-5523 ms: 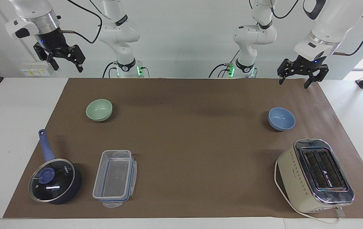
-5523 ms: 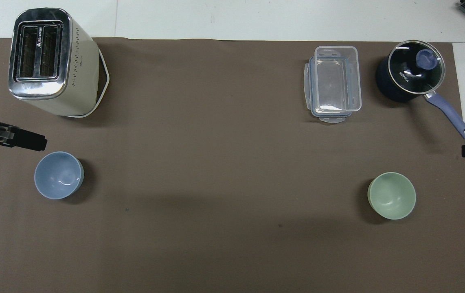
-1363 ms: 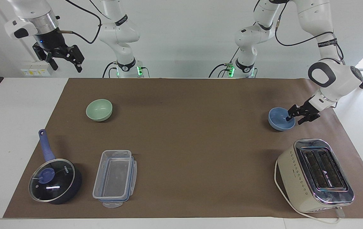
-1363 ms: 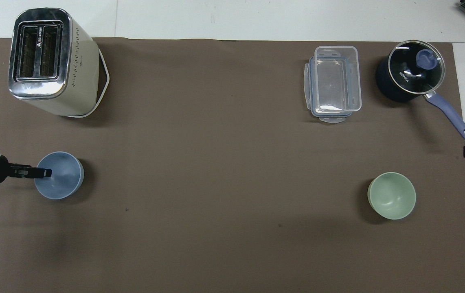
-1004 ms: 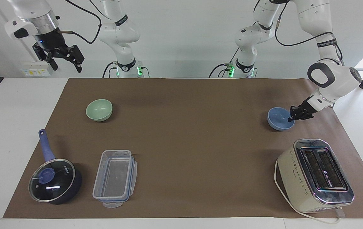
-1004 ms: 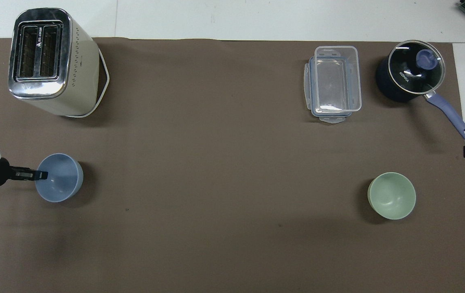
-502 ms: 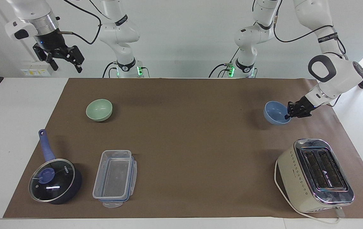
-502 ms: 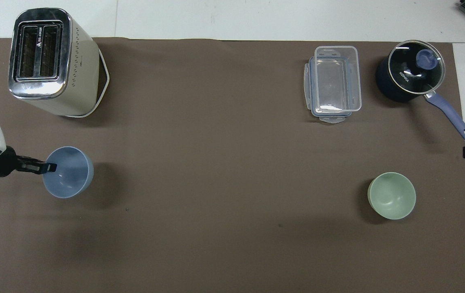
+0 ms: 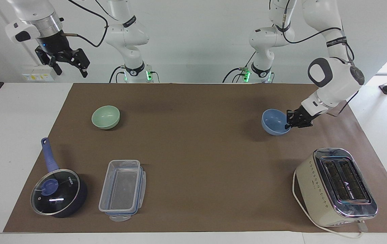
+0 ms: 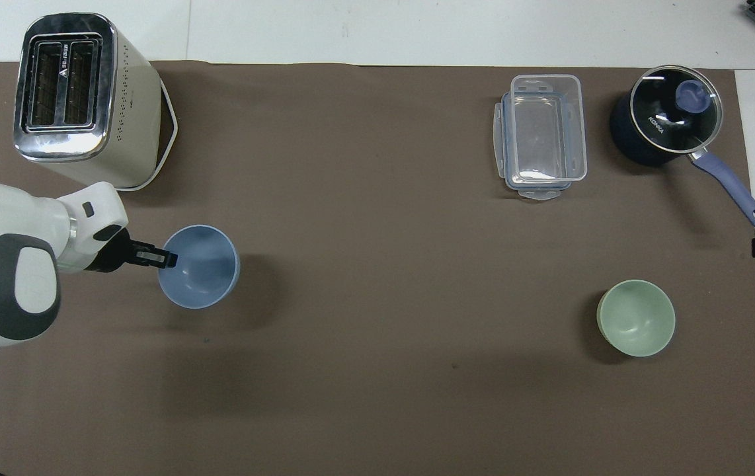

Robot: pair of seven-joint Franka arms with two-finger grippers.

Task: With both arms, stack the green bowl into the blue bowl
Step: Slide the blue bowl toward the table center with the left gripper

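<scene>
Periwinkle-blue, the small matte blue bowl (image 9: pixel 275 122) was held clear of the brown mat (image 9: pixel 197 152) near the cream toaster (image 9: pixel 335 186), its rim clamped by the left gripper (image 9: pixel 290 123). The pale mint-green bowl (image 9: pixel 105 117), well apart from the toaster, was untouched; the right gripper (image 9: pixel 69 64) waited, fingers apart. Stacking was not yet done.

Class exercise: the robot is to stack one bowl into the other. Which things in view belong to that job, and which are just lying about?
Belong to the job:
green bowl
blue bowl, held by the left gripper
right gripper, waiting

Lying about:
toaster
saucepan
plastic container
</scene>
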